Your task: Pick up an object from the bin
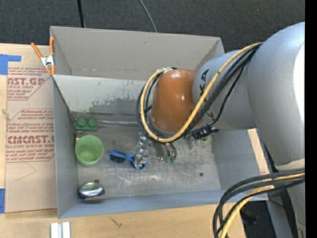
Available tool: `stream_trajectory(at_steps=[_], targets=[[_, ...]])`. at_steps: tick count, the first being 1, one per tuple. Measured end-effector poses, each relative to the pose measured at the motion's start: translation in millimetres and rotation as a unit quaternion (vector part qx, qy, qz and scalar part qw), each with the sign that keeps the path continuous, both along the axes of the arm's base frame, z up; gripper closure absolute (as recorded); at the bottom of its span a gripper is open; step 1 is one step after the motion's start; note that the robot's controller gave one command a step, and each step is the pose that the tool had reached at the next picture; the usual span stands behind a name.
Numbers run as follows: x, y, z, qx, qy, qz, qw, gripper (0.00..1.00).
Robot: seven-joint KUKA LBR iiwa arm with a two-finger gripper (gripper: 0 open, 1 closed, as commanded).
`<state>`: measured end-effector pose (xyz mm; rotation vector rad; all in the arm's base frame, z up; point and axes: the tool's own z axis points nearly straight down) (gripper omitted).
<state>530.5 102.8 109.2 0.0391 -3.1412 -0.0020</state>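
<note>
The grey metal bin (64, 182) has a scuffed, scratched floor, with a pale smear along the foot of its back wall. Beyond the bin, at the top of the camera view, lies dark carpet (198, 9) crossed by a thin black cable (141, 6).

Besides the red print on the brown sheet at the view's left, we note dark lettering (204, 79) on the white shell of the arm (277, 83). Yellow and black cables (144, 95) cross it, so we make out only what looks like "KA".

The pincer (142, 157) hangs below the arm's orange cover (171, 100), low over the middle of the bin floor. We cannot tell how wide it stands. Its tip is at the near end of a pair of blue sunglasses, which lies flat and runs away from the pincer toward the view's left. We cannot tell whether the two touch, and the view does not show the sunglasses gripped.

Farther out on that same side, past the blue sunglasses, a round green cup (89, 149) stands upright with its mouth up. A green two-stud brick (86, 124) sits just behind the cup, close to the back wall. Well apart from the pincer, toward the front left corner, a shiny round metal thing (91, 191) rests near the front wall.
</note>
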Motion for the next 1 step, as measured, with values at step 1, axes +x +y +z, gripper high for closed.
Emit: stream_trajectory(at_steps=[1], targets=[[7.3, 5.1, 123.4, 0.000, -0.0044, 0.130, 0.9916, 1.00]])
